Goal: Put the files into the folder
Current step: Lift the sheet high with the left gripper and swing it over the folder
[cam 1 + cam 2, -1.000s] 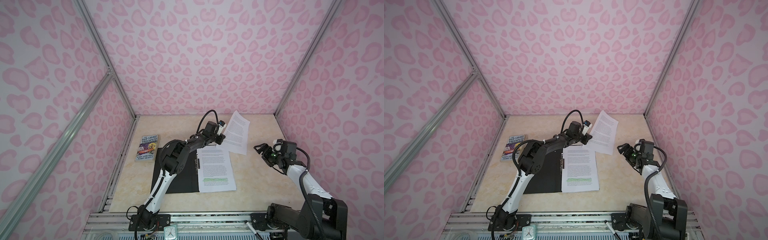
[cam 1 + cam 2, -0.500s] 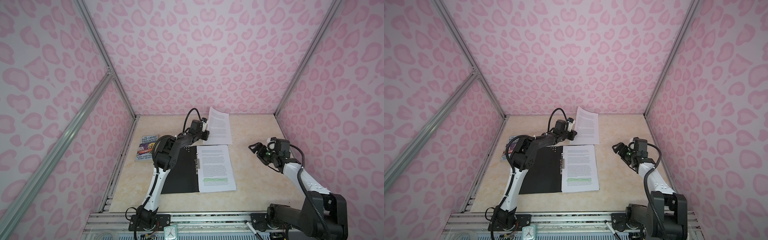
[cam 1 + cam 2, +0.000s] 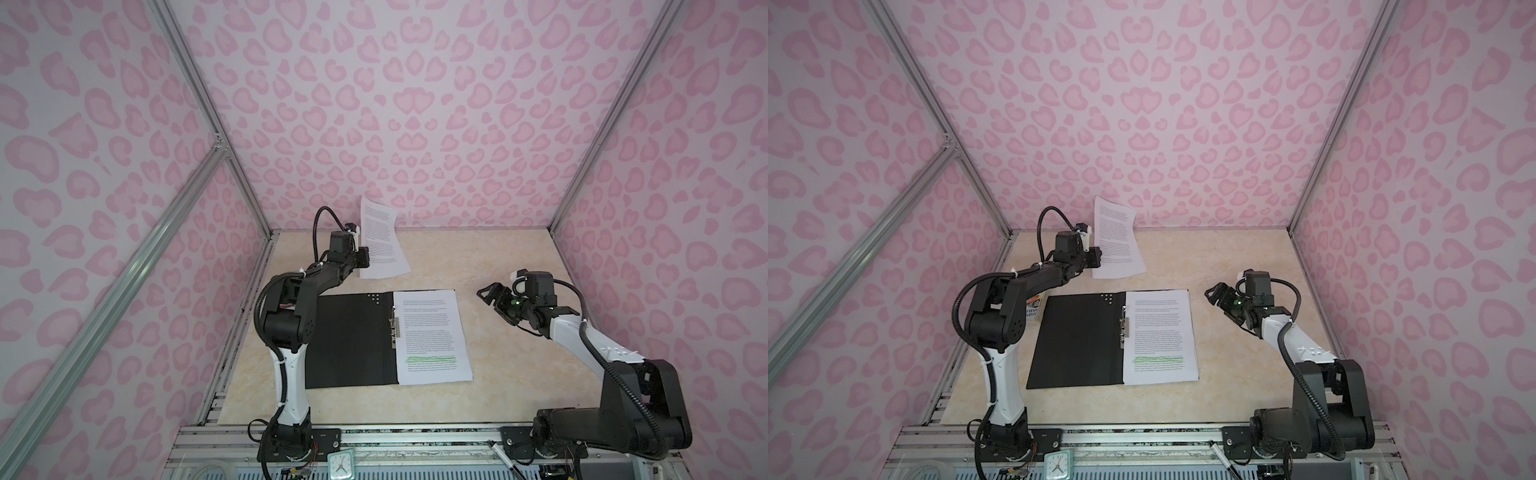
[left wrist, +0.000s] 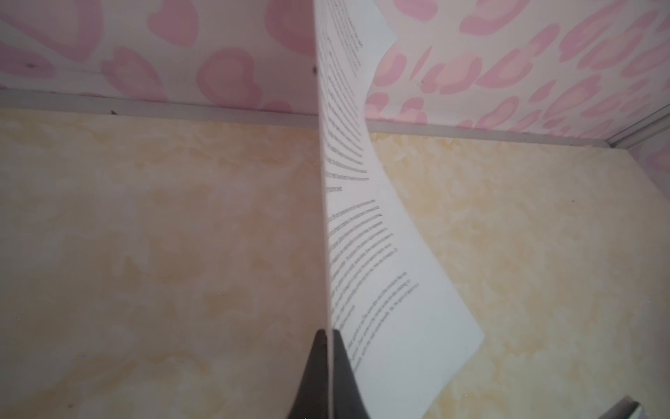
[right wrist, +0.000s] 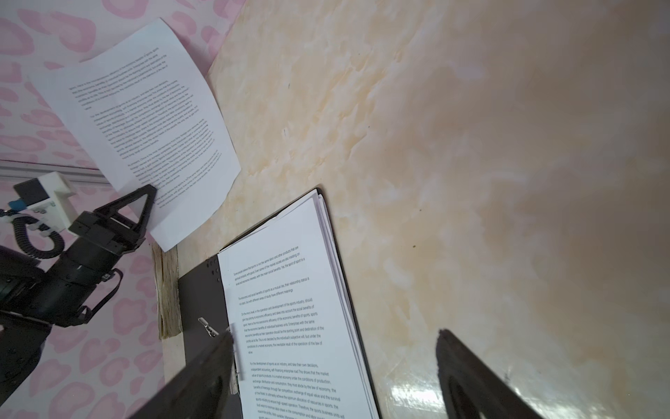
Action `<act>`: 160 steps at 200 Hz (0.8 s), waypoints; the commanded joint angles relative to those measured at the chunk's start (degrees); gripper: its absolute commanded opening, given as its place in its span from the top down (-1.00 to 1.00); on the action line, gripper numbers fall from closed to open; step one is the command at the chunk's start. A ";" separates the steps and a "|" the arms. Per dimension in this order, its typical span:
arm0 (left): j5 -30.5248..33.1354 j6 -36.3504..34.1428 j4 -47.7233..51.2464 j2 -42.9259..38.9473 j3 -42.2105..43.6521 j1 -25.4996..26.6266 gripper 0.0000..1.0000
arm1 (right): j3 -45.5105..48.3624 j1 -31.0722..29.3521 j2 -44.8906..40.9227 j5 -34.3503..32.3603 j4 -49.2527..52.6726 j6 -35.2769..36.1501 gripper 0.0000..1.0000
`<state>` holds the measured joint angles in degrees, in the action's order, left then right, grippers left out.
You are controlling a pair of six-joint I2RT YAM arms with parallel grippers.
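Observation:
The black folder (image 3: 349, 340) (image 3: 1079, 340) lies open on the table, metal clip (image 3: 394, 330) at its spine. A stack of the files (image 3: 432, 336) (image 3: 1160, 336) (image 5: 290, 308) rests on its right half, the top sheet showing a green highlighted line. My left gripper (image 3: 364, 256) (image 3: 1098, 257) (image 4: 328, 332) is shut on the edge of one loose sheet (image 3: 380, 237) (image 3: 1115, 237) (image 4: 362, 235) (image 5: 145, 119), which hangs raised and curling at the back wall. My right gripper (image 3: 488, 293) (image 3: 1214, 293) (image 5: 335, 333) stands open and empty, to the right of the folder.
A colourful book (image 3: 1034, 309) lies left of the folder, mostly behind my left arm. Pink patterned walls close the table on three sides. A small clock (image 3: 340, 467) and a pen (image 3: 505, 457) sit on the front rail.
My left gripper has carried the sheet leftward along the back, and the sheet now stands more upright. My right gripper has shifted a little left toward the folder, still open.

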<state>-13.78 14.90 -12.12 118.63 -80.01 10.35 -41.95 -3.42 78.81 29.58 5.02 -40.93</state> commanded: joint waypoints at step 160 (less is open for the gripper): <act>-32.10 41.82 -7.38 -42.12 11.23 -0.98 0.93 | -4.75 -5.19 0.80 3.49 -6.02 -1.44 -0.80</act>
<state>-39.81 51.81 -14.96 75.50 -69.01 8.67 -46.46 -8.51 80.14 31.22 1.69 -42.44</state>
